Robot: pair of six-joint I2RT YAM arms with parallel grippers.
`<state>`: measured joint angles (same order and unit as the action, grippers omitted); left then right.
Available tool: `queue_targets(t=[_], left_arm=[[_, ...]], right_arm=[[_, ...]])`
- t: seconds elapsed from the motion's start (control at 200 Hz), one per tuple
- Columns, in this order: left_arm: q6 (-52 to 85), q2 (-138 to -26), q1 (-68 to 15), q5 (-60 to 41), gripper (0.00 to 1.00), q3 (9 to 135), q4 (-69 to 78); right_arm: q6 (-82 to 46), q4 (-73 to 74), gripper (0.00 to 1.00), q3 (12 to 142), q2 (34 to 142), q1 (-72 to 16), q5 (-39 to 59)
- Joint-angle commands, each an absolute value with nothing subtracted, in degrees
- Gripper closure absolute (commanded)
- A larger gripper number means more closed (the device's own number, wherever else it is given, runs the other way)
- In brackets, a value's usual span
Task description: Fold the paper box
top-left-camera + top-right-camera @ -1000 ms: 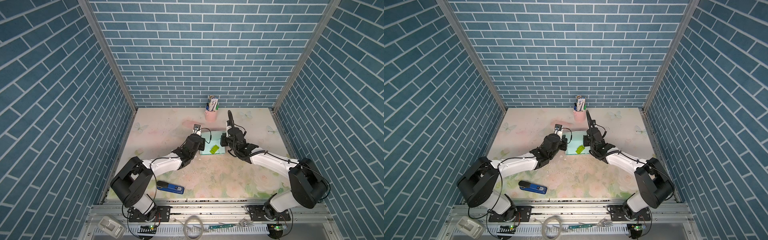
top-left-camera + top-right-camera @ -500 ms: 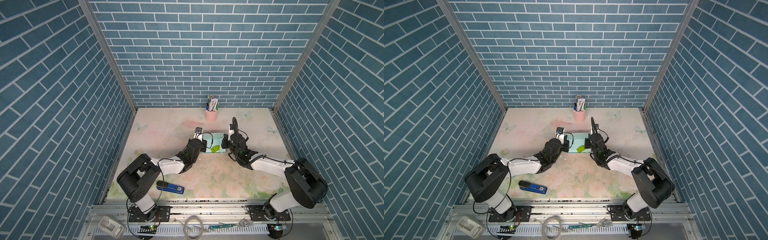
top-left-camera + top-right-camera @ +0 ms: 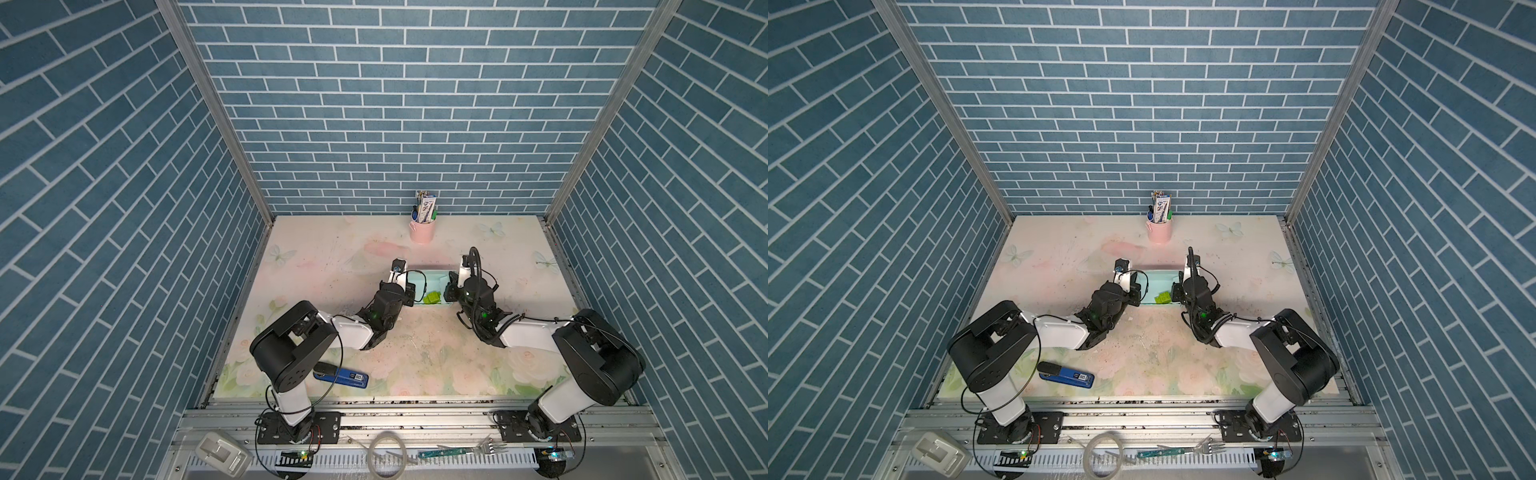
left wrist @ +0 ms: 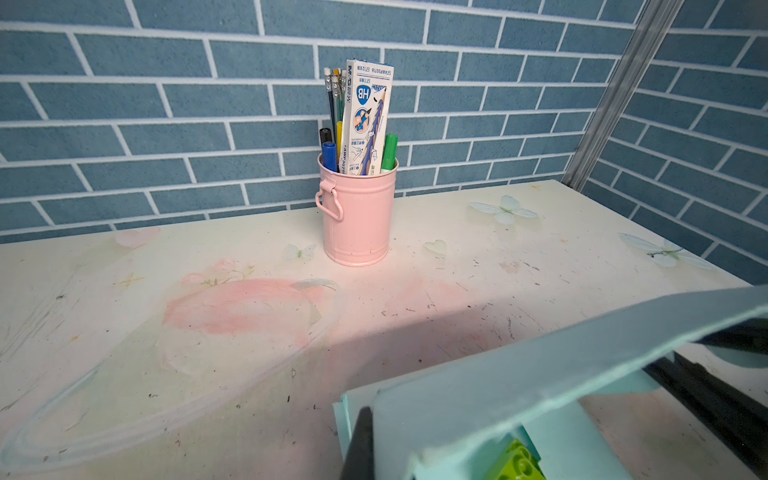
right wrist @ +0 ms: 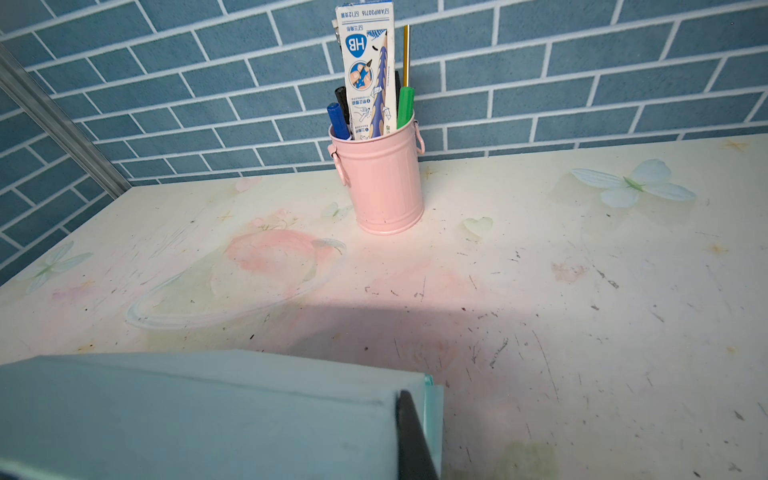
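Note:
The paper box (image 3: 434,282) is pale mint card and lies mid-table in both top views, open on top. A small green brick (image 3: 432,297) sits inside it. My left gripper (image 3: 412,291) is at the box's left end and my right gripper (image 3: 449,291) at its right end. In the left wrist view one dark finger (image 4: 359,444) lies against a raised, tilted panel of the box (image 4: 540,374), with the brick (image 4: 517,463) beneath. In the right wrist view a finger (image 5: 411,436) presses the panel's (image 5: 208,415) other end. Both grippers are shut on the card, and their inner fingers are hidden.
A pink pen cup (image 3: 422,230) stands at the back centre, just beyond the box. A blue stapler (image 3: 340,377) lies near the front left, by the left arm's base. On the front rail lie a fork (image 3: 469,449), a ring and a white device.
Both wrists have sunk a little and shifted slightly toward the front. The left arm's shoulder has swung inward. The grippers have stayed shut.

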<state>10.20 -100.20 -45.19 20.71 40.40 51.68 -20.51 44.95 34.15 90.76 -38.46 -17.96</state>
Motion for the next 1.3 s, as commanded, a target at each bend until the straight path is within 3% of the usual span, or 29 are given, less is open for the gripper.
queue_targets(t=[0.0,0.99,1.295], left_arm=[[10.3,-101.5,-45.7,19.5,1.00,38.2,56.4],[8.6,-105.2,-47.7,19.4,1.00,32.8,64.1],[11.8,-97.2,-47.7,18.6,0.71,28.5,55.6]], right_arm=[[-21.7,53.5,1.00,33.1,91.7,-38.5,-17.4],[-19.1,75.3,1.00,23.9,101.1,-41.0,-17.3],[-17.2,75.8,1.00,22.5,102.0,-40.9,-16.9]])
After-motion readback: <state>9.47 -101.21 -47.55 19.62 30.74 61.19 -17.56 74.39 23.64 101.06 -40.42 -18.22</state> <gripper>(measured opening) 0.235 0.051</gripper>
